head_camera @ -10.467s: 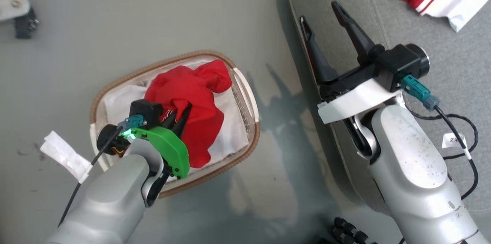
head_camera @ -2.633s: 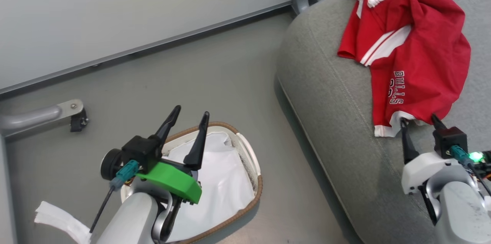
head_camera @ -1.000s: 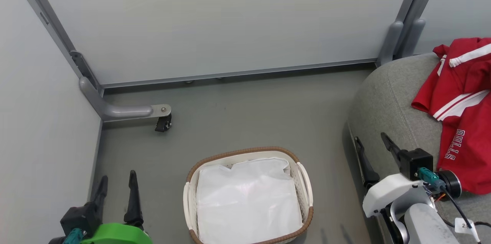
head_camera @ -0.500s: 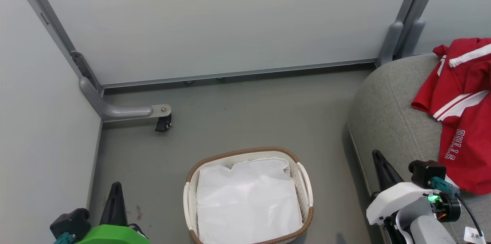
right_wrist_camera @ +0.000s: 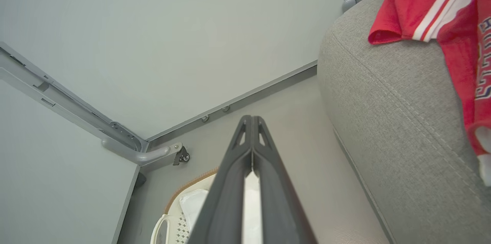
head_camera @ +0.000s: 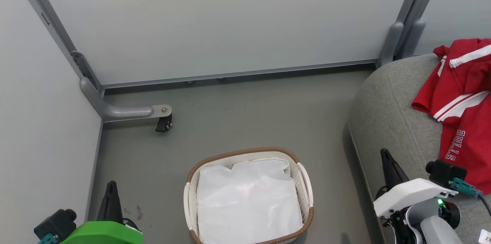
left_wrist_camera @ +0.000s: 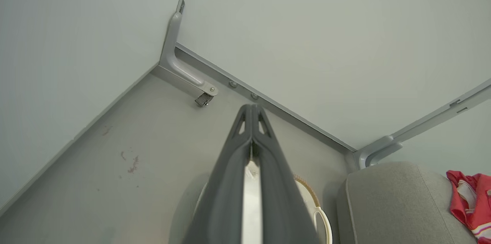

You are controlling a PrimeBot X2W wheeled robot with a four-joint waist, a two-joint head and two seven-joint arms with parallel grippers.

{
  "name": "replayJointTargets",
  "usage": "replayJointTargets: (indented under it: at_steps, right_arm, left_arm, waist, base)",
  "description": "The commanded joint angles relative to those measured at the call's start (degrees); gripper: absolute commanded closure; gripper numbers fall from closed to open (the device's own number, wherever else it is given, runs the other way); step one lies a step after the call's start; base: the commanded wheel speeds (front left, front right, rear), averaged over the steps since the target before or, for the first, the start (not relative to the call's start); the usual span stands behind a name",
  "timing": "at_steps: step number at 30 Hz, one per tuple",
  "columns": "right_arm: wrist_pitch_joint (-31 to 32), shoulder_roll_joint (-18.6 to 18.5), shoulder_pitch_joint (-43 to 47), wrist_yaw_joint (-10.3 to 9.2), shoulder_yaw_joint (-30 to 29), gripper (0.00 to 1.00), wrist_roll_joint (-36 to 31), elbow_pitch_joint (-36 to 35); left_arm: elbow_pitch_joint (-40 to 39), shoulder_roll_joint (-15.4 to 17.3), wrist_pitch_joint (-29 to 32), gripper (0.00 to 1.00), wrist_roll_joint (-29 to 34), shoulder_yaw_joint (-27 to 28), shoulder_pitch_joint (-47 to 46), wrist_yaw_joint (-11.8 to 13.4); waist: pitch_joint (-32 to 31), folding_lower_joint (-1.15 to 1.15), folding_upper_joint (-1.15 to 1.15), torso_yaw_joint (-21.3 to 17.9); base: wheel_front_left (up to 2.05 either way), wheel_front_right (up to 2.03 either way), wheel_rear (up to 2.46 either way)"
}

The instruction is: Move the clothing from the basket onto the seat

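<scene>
The red clothing with white stripes and "BULLS" lettering lies spread on the grey seat at the right. On the floor at bottom centre stands the cream basket, holding a plain white sheet. My left gripper is shut at the lower left, away from the basket, with nothing in it. At the lower right, my right gripper is shut and empty beside the seat's edge. Both wrist views show the fingers and fingers pressed together.
Pale partition walls close off the back and left. A grey bracket with a small caster juts from the left corner. A grey post stands behind the seat. Grey floor spreads between the walls, basket and seat.
Both grippers have gone from open to shut. Red clothing has gone from the basket; the basket and the seat have stayed where they were.
</scene>
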Motion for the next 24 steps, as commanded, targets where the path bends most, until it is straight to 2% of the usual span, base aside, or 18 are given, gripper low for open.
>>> replayJointTargets:
  at_steps: [1,24]
  right_arm:
    - [0.5,-0.3,-0.3,-0.01,-0.3,1.00,2.3,-1.4]
    - [5.2,-0.5,1.0,-0.02,-1.9,1.00,21.2,-4.9]
  left_arm:
    - [-1.2,0.3,0.5,1.00,-2.1,0.4,-1.9,0.0]
    - [-2.9,0.4,5.1,1.00,-18.8,1.6,-3.3,-0.1]
  waist:
    - [0.0,0.00,0.00,0.0]
    - [-0.2,0.00,0.00,0.2]
  base:
    - [0.00,0.00,0.00]
    - [0.00,0.00,0.00]
